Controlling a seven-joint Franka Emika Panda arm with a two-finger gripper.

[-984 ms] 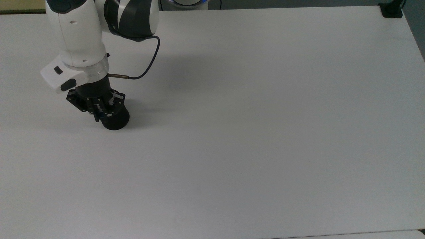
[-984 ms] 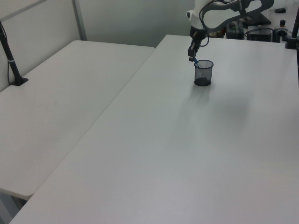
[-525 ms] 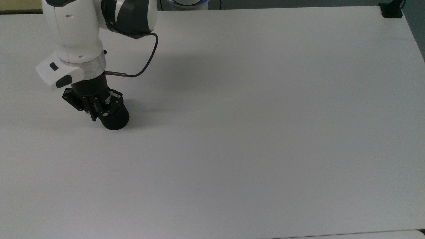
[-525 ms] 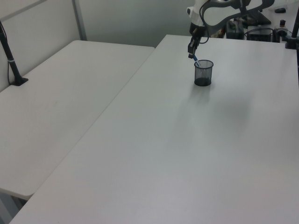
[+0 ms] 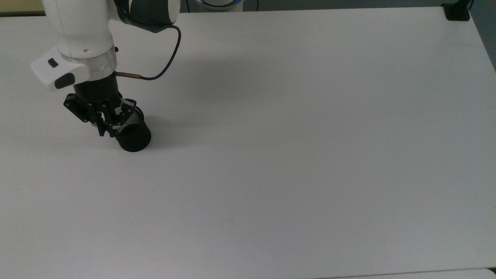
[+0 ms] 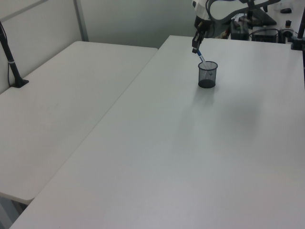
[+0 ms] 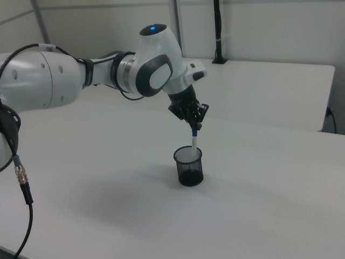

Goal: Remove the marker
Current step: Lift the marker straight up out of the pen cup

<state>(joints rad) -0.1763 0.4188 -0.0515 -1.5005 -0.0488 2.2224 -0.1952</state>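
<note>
The marker [image 7: 194,141], white-barrelled with a blue cap end, stands tilted with its lower end still inside the black mesh cup [image 7: 189,166]. My gripper [image 7: 196,126] is shut on the marker's top, just above the cup's rim. In the left view the marker [image 6: 202,58] slants up from the mesh cup [image 6: 208,74] to the gripper [image 6: 197,49]. In the top view the gripper [image 5: 105,130] hangs over the near left rim of the cup [image 5: 131,133], hiding the marker.
The white table [image 5: 294,147] stretches wide to the top view's right. A second white table [image 6: 62,100] adjoins on the left view's left. A black post base [image 5: 457,11] stands at the top view's far right corner.
The gripper has risen and shifted toward the top view's left, drawing the marker partway up out of the mesh cup. The cup has stayed in place.
</note>
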